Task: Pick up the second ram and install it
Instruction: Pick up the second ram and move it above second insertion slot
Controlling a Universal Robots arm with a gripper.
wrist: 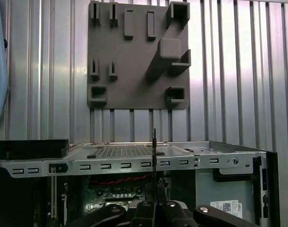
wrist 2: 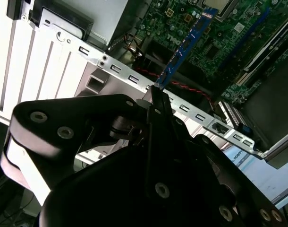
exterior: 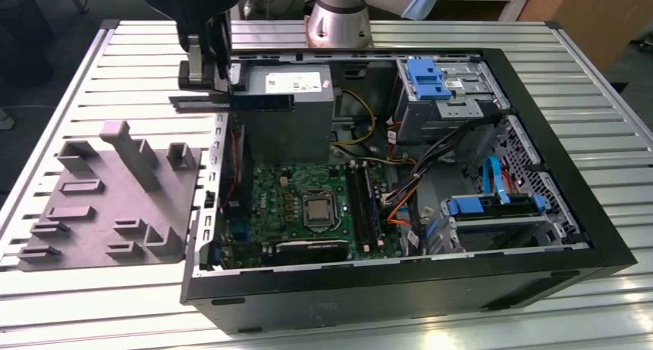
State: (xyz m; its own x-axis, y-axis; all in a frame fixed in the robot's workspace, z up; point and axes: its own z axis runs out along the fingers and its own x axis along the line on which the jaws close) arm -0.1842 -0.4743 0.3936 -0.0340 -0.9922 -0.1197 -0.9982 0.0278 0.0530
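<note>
My gripper [exterior: 212, 89] hangs over the back left corner of the open computer case [exterior: 571, 212], shut on a ram stick [exterior: 240, 102]. The stick lies level, above the case's left wall and the power supply [exterior: 290, 105]. In the second wrist view the ram [wrist 2: 186, 45] shows as a long blue strip running out from the shut fingers [wrist 2: 158, 106] over the green motherboard [wrist 2: 229, 33]. The first wrist view shows the ram [wrist: 154, 151] edge-on as a thin dark line above the case wall. The motherboard's ram slots [exterior: 362, 205] lie right of the processor socket [exterior: 320, 210].
A grey moulded parts holder [exterior: 112, 197] sits on the slatted table at the exterior view's left, also in the first wrist view [wrist: 139, 56]. Cables [exterior: 408, 186], blue drive bays [exterior: 429, 79] and a drive cage [exterior: 490, 209] crowd the case's right half.
</note>
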